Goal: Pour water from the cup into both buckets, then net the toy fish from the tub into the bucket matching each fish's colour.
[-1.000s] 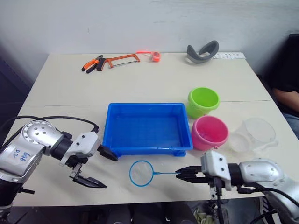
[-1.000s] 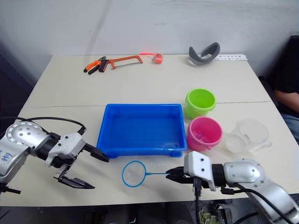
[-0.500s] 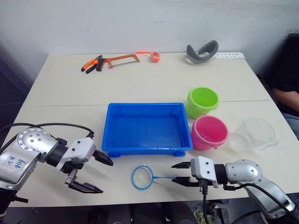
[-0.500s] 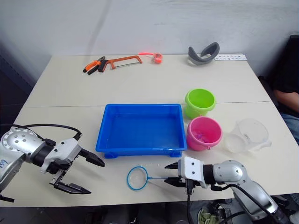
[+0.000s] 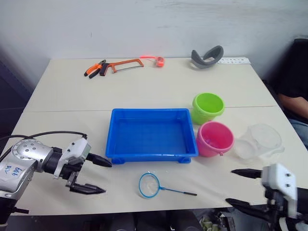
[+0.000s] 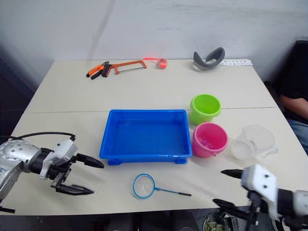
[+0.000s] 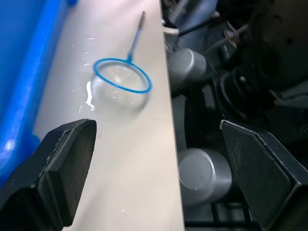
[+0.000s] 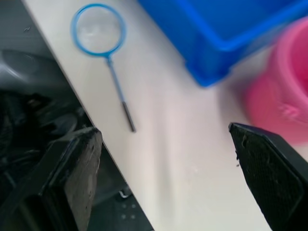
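Note:
The net [image 5: 149, 185] lies flat on the table in front of the blue tub [image 5: 151, 111], its dark handle pointing right; it also shows in the wrist views as the net [image 7: 121, 82] and the net [image 8: 98, 30]. My right gripper [image 5: 231, 186] is open at the table's front right, apart from the handle. Left of the net, my left gripper [image 5: 105, 177] stands open and empty. The lime green bucket [image 5: 208, 107] and the pink bucket [image 5: 215, 138] stand right of the tub. The clear cup [image 5: 262, 139] sits to the right of them. The toy fish are too small to make out.
An orange hacksaw [image 5: 126, 64], pliers [image 5: 95, 68] and a grey curved object [image 5: 207, 56] lie along the far edge. A person's arm [image 5: 294, 103] is at the right edge. The table's front edge runs just below the net.
My right gripper opened, let go of the net's handle and pulled back to the right. The net now lies free on the table. The left gripper stayed open.

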Motion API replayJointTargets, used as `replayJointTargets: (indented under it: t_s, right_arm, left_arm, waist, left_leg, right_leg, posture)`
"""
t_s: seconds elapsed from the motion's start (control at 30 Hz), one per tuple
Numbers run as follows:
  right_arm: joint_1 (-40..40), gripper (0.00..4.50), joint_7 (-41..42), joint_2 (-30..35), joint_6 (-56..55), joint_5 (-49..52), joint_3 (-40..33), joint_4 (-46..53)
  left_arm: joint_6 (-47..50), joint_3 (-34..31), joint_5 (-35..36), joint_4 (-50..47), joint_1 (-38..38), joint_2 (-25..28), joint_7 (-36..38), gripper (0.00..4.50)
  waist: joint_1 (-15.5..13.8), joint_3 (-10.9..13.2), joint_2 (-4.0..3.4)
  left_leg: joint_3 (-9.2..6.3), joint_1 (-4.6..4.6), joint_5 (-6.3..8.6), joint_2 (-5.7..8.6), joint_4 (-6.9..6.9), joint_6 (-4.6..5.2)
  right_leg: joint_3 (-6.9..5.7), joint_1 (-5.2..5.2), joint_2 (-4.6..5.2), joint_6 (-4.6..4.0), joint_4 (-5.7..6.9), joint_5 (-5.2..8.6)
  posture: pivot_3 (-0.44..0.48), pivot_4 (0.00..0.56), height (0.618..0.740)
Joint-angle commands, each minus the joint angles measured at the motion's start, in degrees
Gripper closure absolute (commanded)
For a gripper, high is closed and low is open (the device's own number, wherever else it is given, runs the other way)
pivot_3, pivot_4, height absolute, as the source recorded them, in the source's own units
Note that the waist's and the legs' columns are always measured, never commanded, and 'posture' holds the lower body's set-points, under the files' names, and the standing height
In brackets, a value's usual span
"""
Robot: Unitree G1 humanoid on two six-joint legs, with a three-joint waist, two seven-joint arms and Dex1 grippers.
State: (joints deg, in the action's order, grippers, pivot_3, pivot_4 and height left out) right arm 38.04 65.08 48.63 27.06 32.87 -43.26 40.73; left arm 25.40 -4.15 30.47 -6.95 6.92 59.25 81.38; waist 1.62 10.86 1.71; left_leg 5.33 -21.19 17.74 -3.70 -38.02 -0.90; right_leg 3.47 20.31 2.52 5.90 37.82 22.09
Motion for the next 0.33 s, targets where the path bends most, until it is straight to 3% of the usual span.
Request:
replayJointTargets:
  t_s: [0.03, 0.13, 0.33]
  right_arm:
    - [1.6, 0.05, 1.0, -1.3, 2.6, 4.2, -9.6, -2.2]
    - [2.3, 0.05, 1.4, -1.9, 3.7, 4.9, -13.6, -6.2]
    - [2.1, 0.05, 1.8, -2.2, 3.1, 4.3, -14.4, -9.4]
  left_arm:
    - [2.3, -3.4, 1.8, 5.3, 4.1, -0.5, -1.4, 0.0]
    - [1.0, -3.3, 0.1, 10.9, 8.4, -1.4, -1.9, 0.0]
    - [0.7, -2.1, -0.7, 13.2, 10.8, -1.6, 0.2, 0.0]
  waist:
    - [0.0, 0.0, 0.03]
    - [0.0, 0.0, 0.03]
    - [0.2, 0.0, 0.02]
  left_leg:
    - [0.01, 0.0, 0.01, 0.0, 0.0, -0.01]
    - [0.01, 0.0, 0.04, -0.02, 0.02, -0.03]
    - [0.14, -0.03, 0.1, -0.07, 0.08, -0.11]
  right_leg:
    - [0.0, 0.0, 0.02, 0.0, -0.01, 0.0]
    - [-0.01, 0.02, 0.12, 0.0, -0.04, 0.0]
    - [0.04, 0.09, 0.13, 0.0, -0.1, 0.0]
  posture:
    - [0.0, 0.15, 0.74]
    - [0.0, 0.15, 0.74]
    - [0.0, 0.15, 0.74]
